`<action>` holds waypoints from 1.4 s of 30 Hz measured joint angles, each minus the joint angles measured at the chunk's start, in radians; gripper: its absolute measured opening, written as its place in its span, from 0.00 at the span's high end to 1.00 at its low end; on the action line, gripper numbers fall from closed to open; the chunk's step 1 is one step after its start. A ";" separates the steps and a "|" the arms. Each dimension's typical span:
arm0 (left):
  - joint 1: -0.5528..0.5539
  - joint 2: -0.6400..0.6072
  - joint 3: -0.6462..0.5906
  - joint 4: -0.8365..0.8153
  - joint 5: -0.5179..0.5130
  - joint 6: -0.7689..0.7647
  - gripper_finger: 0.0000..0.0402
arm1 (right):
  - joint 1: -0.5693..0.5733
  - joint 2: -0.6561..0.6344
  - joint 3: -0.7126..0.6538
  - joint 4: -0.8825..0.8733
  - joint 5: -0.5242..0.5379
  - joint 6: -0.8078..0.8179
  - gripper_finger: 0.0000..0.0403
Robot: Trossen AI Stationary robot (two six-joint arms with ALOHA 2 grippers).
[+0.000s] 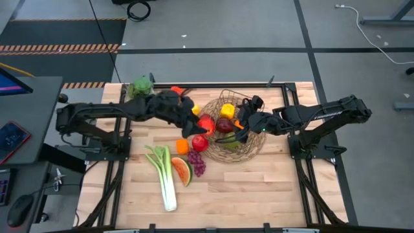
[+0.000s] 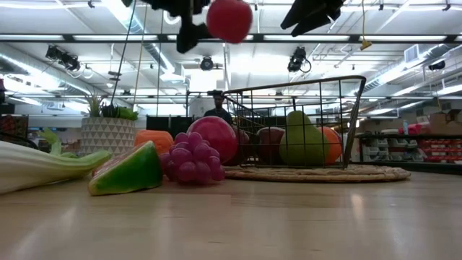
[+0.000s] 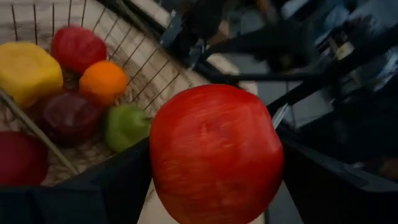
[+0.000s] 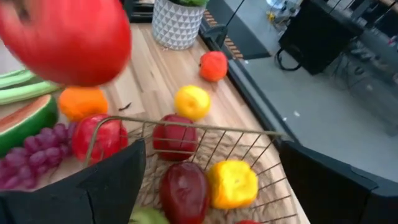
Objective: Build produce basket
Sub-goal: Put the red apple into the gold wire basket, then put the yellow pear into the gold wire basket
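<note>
High view: the left gripper (image 1: 202, 124) is extended over the table's middle, at the basket's (image 1: 253, 150) left rim, with a red apple (image 1: 206, 123) between its fingers. The left wrist view confirms the grip: the apple (image 3: 214, 154) sits clamped between both dark fingers, jaws spread wide around it. The low view shows that apple (image 2: 229, 19) raised well above the table.

The right gripper (image 1: 249, 126) hangs over the basket, jaws wide and holding nothing.

Inside the basket: a yellow piece (image 4: 231, 183), a dark red fruit (image 4: 183, 191), an orange (image 3: 102, 81) and a green pear (image 2: 303, 141); other contents are partly hidden by the arms.

On the table left of the basket lie a second red apple (image 1: 199, 143), an orange piece (image 1: 182, 146), grapes (image 1: 198, 162), a watermelon slice (image 1: 182, 171) and a leek (image 1: 165, 176).
</note>
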 joint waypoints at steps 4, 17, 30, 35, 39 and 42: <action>0.007 0.072 0.009 0.013 0.029 0.058 0.18 | 0.014 0.000 0.000 -0.038 -0.003 0.069 0.07; 0.024 0.374 0.365 -0.332 0.051 0.449 0.18 | 0.067 0.000 0.000 -0.064 -0.004 0.177 0.07; 0.023 0.483 0.476 -0.434 -0.020 0.659 0.18 | 0.109 0.000 0.000 -0.075 -0.004 0.215 0.07; 0.019 0.506 0.474 -0.448 -0.121 0.699 0.14 | 0.109 0.000 0.000 -0.076 -0.003 0.214 0.07; 0.005 0.513 0.474 -0.439 -0.132 0.698 0.05 | 0.109 0.000 0.000 -0.079 -0.003 0.208 0.07; -0.007 0.513 0.475 -0.443 -0.131 0.699 0.01 | 0.109 0.000 0.000 -0.079 0.004 0.199 0.07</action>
